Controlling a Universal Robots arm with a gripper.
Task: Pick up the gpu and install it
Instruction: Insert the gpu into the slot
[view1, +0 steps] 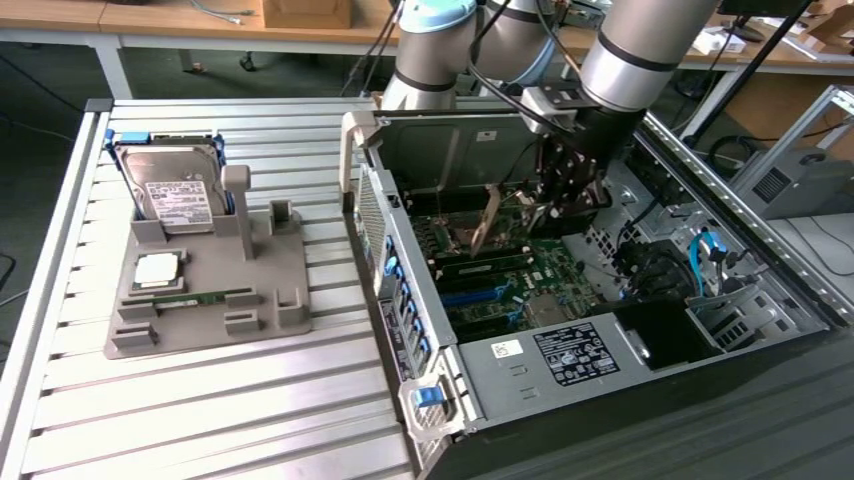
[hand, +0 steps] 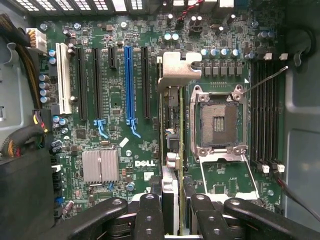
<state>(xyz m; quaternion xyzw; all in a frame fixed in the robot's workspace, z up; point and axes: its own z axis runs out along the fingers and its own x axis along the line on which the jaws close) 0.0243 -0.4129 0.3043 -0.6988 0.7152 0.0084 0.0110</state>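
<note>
Your gripper (hand: 171, 202) is clamping the gpu (hand: 172, 130) edge-on between its fingers, holding it over the motherboard (hand: 115, 145) inside the open computer case (view1: 378, 215), its silver bracket (hand: 177, 70) at the far end.

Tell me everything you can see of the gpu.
The gpu is a thin card seen edge-on, with a bent silver metal bracket at one end. The gripper is shut on its other end, holding it over the green motherboard inside the open case, beside the empty processor socket. Whether it touches a slot cannot be told.
</note>
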